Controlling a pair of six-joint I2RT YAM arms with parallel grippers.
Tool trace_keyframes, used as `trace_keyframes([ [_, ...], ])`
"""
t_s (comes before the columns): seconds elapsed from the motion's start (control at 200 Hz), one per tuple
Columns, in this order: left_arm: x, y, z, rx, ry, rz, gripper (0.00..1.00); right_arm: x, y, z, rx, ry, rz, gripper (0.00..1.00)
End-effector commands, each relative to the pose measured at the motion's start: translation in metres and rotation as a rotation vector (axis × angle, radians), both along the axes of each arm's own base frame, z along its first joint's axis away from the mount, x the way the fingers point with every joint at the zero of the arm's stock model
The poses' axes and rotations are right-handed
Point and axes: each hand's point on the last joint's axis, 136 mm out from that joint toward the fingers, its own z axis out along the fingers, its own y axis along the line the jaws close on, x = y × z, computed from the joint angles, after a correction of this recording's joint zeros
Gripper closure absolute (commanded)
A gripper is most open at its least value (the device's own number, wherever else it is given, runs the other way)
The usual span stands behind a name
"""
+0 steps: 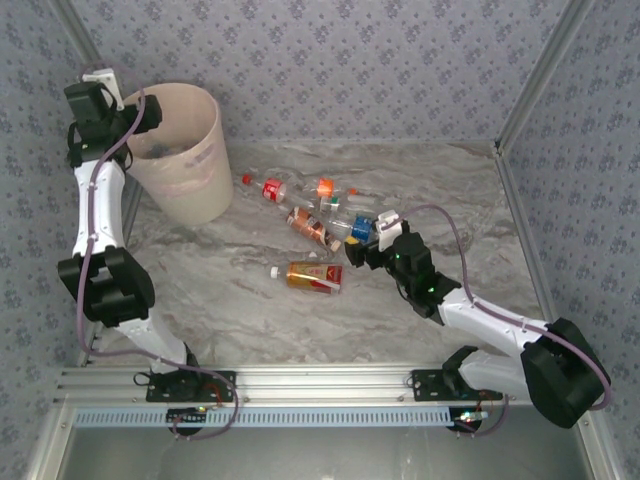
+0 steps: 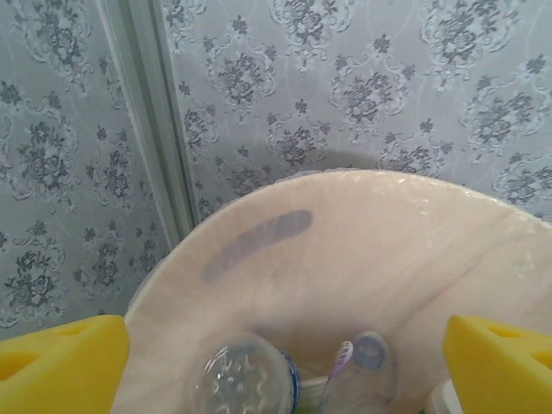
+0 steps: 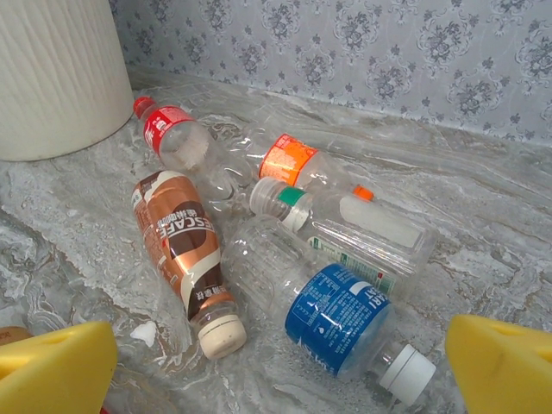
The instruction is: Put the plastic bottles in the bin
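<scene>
Yellow fingers of the left gripper stand spread, empty, above the bin, two bottles lying below them inside. Roughly six plastic bottles lie beneath and beside the right gripper, also spread, not yet binned.

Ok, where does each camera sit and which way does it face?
Top external: above and behind, looking down on the table; left arm, right arm show.
Left wrist: above the bin, looking in at bottles; yellow fingertips at lower corners.
Right wrist: low over the table, facing the bottle pile; yellow fingertips too.
Shared: Nescafe bottle and bin, in top and right wrist.
</scene>
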Motion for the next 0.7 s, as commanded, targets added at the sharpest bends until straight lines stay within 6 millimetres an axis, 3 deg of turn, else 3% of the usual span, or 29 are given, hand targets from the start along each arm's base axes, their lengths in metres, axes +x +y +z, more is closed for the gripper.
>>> trace_keyframes([
  [0.0, -0.021, -0.041, 0.052, -0.060, -0.125, -0.132, 0.02, -0.003, -0.001, -0.002, 0.018, 0.023, -0.006, 0.00],
  [0.16, -0.035, -0.108, 0.068, 0.005, -0.172, -0.317, 0.02, 0.000, -0.008, -0.003, 0.071, 0.033, -0.062, 0.00],
  [0.285, -0.054, -0.182, 0.065, 0.150, -0.179, -0.538, 0.02, 0.003, -0.017, -0.005, 0.125, 0.033, -0.119, 0.00],
  [0.41, -0.075, -0.251, 0.036, 0.374, -0.128, -0.738, 0.02, -0.001, -0.016, -0.014, 0.121, 0.056, -0.086, 0.00],
  [0.57, -0.092, -0.297, 0.000, 0.419, -0.078, -0.908, 0.02, -0.021, 0.012, -0.024, 0.033, 0.086, 0.137, 0.00],
  [0.695, -0.128, -0.334, -0.041, 0.463, -0.024, -1.143, 0.02, -0.037, 0.028, -0.037, 0.009, 0.135, 0.235, 0.00],
])
